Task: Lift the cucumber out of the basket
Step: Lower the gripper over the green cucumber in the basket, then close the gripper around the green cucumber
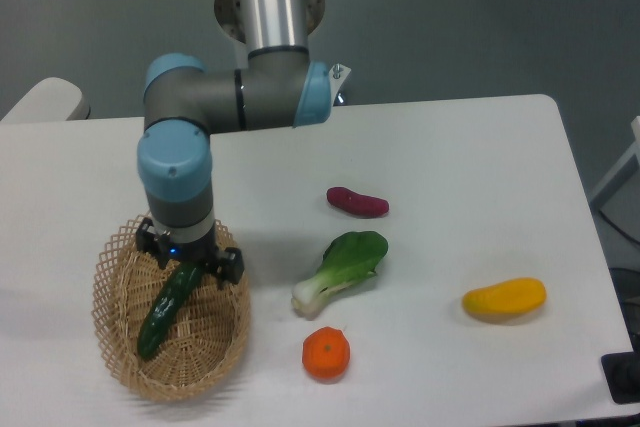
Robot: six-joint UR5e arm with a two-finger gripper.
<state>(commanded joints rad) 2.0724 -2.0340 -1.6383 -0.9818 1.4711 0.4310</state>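
From the fixed camera, the claw (188, 265) straddles the upper end of the cucumber (167, 310) lying in the basket (112, 345), its grip unclear, and so near the tip the glossy skin could slip free.

A white rounded tabletop (470, 147) carries an oval tan wicker basket (118, 347). Right of the basket lie a leafy green bok choy (342, 267), purple sweet potato (357, 202), orange tangerine (326, 354) and, farthest, yellow mango (504, 298).
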